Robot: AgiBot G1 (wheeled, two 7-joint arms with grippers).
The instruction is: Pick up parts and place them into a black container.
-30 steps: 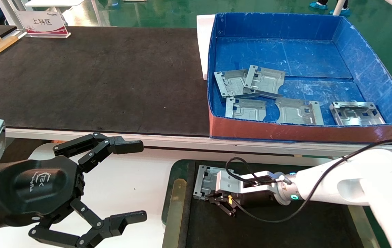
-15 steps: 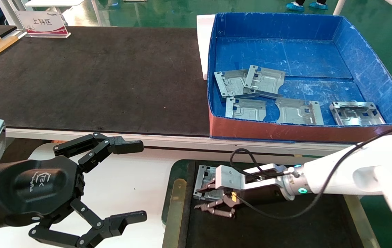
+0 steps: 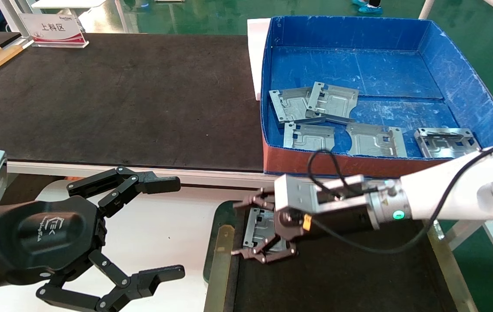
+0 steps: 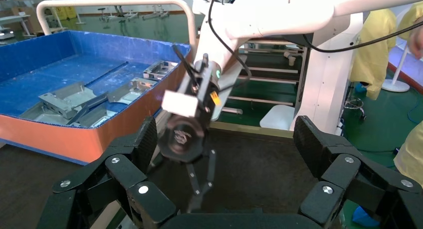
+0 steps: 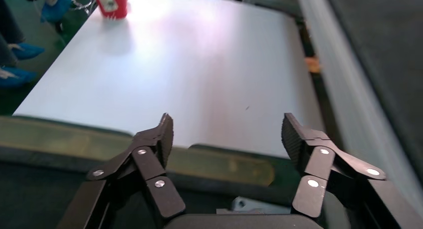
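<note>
Surface: black container (image 3: pixel 211 225), lower centre, holds one part (image 3: pixel 260 225).
Change: right gripper (image 3: pixel 250 227) released, lifted, fingers spread.
Left gripper (image 3: pixel 166 229): parked, spread.
Meaning: part delivered.

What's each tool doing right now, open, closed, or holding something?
Left tool: open, holding nothing, parked at the robot's left.
Right tool: open, holding nothing, above the part lying in the black container.
</note>
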